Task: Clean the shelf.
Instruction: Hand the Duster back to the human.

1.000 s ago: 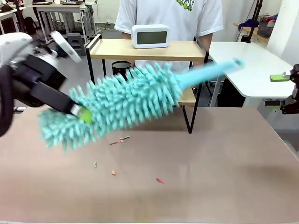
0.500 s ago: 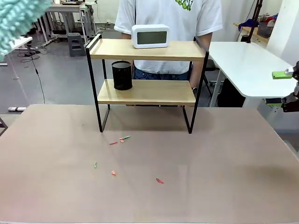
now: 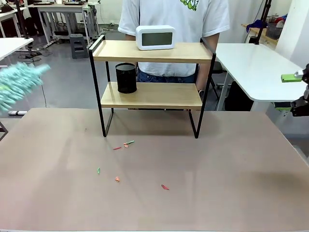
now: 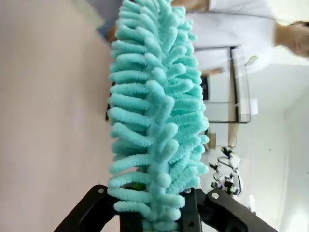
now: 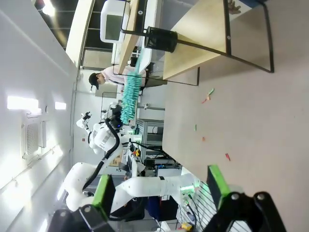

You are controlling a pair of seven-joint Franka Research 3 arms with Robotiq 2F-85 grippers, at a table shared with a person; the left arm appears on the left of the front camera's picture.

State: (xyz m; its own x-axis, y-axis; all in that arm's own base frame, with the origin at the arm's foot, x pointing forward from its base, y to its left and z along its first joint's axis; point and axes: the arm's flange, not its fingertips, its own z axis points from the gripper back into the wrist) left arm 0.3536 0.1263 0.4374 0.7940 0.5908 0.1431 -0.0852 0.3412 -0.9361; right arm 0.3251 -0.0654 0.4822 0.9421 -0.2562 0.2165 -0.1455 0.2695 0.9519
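While the left hand (image 4: 157, 220) clamps the teal duster (image 4: 157, 111), the right hand (image 5: 161, 191) stands wide open, holding nothing, facing the shelf (image 3: 149, 94).

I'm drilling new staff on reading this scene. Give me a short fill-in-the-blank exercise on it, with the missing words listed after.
1. The white clock stands on the shelf's ____ board.
2. The black cup stands on the ____ board, near its left end.
3. The left gripper is shut on a turquoise ____.
4. Small scraps lie on the table in ____ of the shelf, on the robot's side.

Missing words: top; lower; duster; front
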